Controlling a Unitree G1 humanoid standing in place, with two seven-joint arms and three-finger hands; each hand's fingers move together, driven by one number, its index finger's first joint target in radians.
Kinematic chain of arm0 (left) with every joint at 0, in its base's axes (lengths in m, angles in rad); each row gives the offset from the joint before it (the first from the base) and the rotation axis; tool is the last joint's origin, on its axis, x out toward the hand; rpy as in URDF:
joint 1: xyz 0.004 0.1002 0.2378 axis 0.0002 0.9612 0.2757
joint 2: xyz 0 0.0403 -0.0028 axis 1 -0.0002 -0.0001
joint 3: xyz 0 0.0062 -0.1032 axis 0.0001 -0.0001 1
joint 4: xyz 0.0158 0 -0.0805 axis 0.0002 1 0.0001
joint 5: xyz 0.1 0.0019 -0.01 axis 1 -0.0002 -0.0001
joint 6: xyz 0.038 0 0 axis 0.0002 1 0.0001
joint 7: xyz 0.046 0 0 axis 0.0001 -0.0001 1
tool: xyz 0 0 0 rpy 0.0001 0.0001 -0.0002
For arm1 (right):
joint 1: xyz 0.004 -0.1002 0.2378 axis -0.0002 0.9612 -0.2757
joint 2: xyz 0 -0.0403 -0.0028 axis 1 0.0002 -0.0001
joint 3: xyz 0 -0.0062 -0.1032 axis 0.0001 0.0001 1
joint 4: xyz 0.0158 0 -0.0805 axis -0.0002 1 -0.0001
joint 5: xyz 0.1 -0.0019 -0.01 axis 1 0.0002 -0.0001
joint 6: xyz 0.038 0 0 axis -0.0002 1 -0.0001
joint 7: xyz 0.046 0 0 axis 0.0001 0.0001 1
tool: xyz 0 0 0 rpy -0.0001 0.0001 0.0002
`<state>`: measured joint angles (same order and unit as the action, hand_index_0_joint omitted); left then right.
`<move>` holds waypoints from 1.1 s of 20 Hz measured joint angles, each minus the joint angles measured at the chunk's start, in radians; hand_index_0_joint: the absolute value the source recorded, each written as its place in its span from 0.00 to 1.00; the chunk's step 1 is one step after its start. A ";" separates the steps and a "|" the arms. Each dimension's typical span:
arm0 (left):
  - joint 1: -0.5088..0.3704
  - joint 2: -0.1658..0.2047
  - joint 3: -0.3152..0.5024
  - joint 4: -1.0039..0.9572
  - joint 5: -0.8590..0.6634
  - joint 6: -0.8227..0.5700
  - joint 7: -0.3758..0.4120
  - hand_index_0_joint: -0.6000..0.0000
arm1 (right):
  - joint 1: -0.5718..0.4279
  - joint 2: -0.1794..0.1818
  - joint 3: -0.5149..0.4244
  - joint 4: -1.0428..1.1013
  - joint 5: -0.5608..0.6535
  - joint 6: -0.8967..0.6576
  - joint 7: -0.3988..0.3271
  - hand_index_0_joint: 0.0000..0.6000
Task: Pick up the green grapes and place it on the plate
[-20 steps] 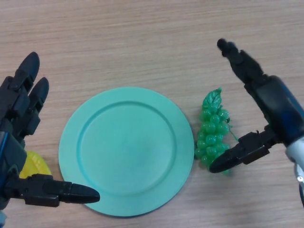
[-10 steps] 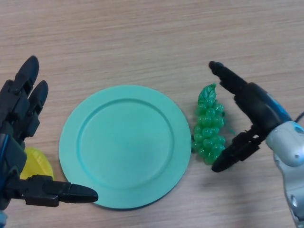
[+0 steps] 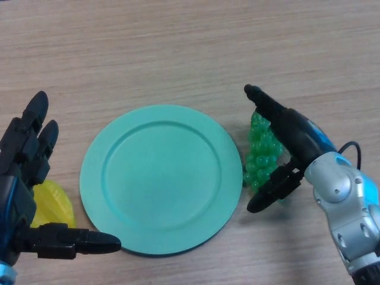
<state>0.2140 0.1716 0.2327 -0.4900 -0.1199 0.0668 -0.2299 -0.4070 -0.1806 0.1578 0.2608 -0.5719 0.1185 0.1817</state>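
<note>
Green grapes (image 3: 262, 155): a bunch lying on the wooden table (image 3: 178, 47), just beside the right rim of the plate (image 3: 160, 178) and not yet on it.
Right hand (image 3: 285, 151): spread around the bunch, fingers reaching over its far side, thumb low at its near end; the bunch sits in the gap, with no closing squeeze visible (contact at the fingers cannot be judged).
Risk, grip: the bunch looks knobbly and loose, so a closure on only a few outer grapes could let it roll or slip out on lifting.
Risk, plate: the thumb is near the plate's rim; a sweep leftward at table height could nudge the plate instead of clearing it.
Risk, placement: a release too near the rim might leave the bunch hanging over the edge.
Left hand (image 3: 24, 196): open, fingers straight, idle at the plate's left, beside a yellow object (image 3: 52, 205).
</note>
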 measured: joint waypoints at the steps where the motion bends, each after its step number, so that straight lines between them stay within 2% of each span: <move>1: 0.001 0.000 0.000 0.000 0.000 0.000 0.000 1.00 | -0.008 0.000 0.001 0.050 0.000 -0.029 -0.029 0.00; 3: 0.001 0.000 -0.004 0.000 0.000 -0.001 0.001 1.00 | -0.028 0.000 0.000 0.125 -0.001 -0.074 -0.062 0.00; 4: 0.001 0.000 -0.009 0.000 0.000 -0.001 0.002 1.00 | -0.030 0.000 0.000 0.139 -0.001 -0.087 -0.074 0.08; 5: 0.001 0.000 -0.021 0.000 0.006 -0.001 0.003 1.00 | -0.030 0.000 0.000 0.146 -0.001 -0.094 -0.076 0.33; 6: 0.001 0.000 -0.022 0.000 0.006 -0.001 0.003 1.00 | -0.029 0.000 0.000 0.148 -0.001 -0.097 -0.079 0.50; 7: 0.000 0.000 -0.021 0.000 0.007 -0.001 0.003 1.00 | -0.029 0.000 -0.001 0.155 0.002 -0.104 -0.091 0.75; 8: 0.000 0.000 -0.021 0.001 0.007 -0.001 0.003 1.00 | -0.029 0.000 -0.004 0.163 0.005 -0.115 -0.095 0.92; 9: 0.000 0.000 -0.021 0.001 0.007 -0.001 0.003 1.00 | -0.021 0.000 -0.008 0.161 0.027 -0.122 -0.093 1.00; 10: 0.000 0.000 -0.021 0.001 0.008 -0.001 0.004 1.00 | -0.007 0.000 -0.014 0.151 0.029 -0.136 -0.085 1.00; 13: 0.000 0.000 -0.021 0.005 0.015 -0.001 0.004 1.00 | 0.043 -0.015 -0.042 0.088 0.023 -0.209 0.051 1.00; 14: 0.000 0.000 -0.021 0.005 0.015 -0.001 0.004 1.00 | 0.046 -0.015 -0.044 0.082 0.023 -0.211 0.066 1.00; 15: 0.000 0.000 -0.021 0.005 0.015 -0.001 0.004 1.00 | 0.061 -0.015 -0.050 0.037 0.029 -0.176 0.099 1.00; 17: 0.002 0.000 -0.020 0.005 0.015 -0.002 0.004 1.00 | 0.085 -0.013 -0.050 -0.057 0.147 -0.052 0.138 1.00; 22: 0.005 0.000 -0.020 -0.005 0.015 -0.002 0.004 1.00 | 0.059 -0.007 -0.075 -0.431 0.365 0.314 0.130 1.00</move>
<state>0.2186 0.1715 0.2125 -0.4953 -0.1047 0.0652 -0.2259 -0.3477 -0.1879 0.0831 -0.1707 -0.2065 0.4327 0.3118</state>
